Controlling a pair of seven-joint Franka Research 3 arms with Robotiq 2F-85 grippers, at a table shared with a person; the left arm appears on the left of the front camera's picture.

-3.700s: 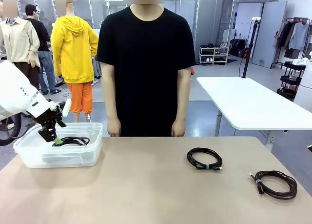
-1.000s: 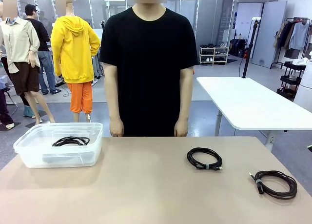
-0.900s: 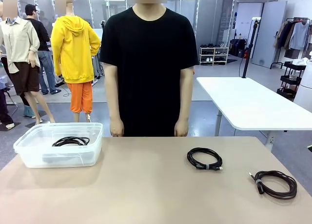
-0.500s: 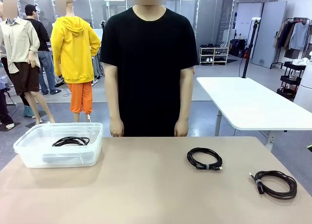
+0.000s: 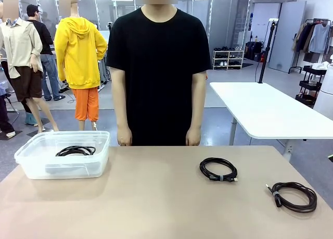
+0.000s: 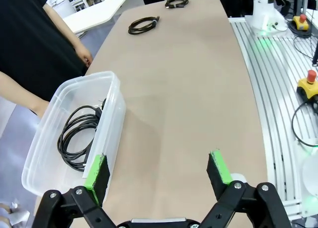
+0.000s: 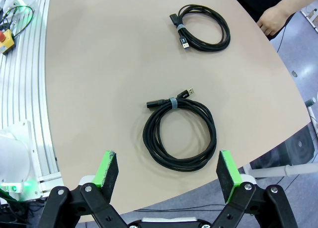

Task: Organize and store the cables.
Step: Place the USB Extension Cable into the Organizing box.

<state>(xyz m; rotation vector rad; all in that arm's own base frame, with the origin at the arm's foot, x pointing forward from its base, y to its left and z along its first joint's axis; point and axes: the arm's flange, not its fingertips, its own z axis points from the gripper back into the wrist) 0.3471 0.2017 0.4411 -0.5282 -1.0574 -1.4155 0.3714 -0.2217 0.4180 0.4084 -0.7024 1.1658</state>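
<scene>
Room: an open hall with racks and a white table behind; a person (image 5: pixel 158 72) in a black shirt stands at the far side of the beige bench (image 5: pixel 156 208), hands hanging at its edge.
Storage: a clear plastic bin (image 5: pixel 26 163) sits at the left end of the bench.
In the bin: the stored cable (image 5: pixel 76 151), a black coil lying flat on the bottom.
On the bench: the middle cable (image 5: pixel 218 169), a tidy round black coil with a band and a small plug, right of centre and well apart from the bin.
Near the right edge: the right cable (image 5: pixel 294 196), a slightly looser banded coil.
Left gripper (image 6: pixel 158 169): jaws wide apart, empty, above the bench just beside the bin.
Right gripper (image 7: pixel 168 172): jaws wide apart, empty, high up and off to the right of the right cable.
Risk: the coils lie flat and thin, so I think the pads may catch only one loop; then the coil can open and drag. A push could also slide the right cable off the edge.
</scene>
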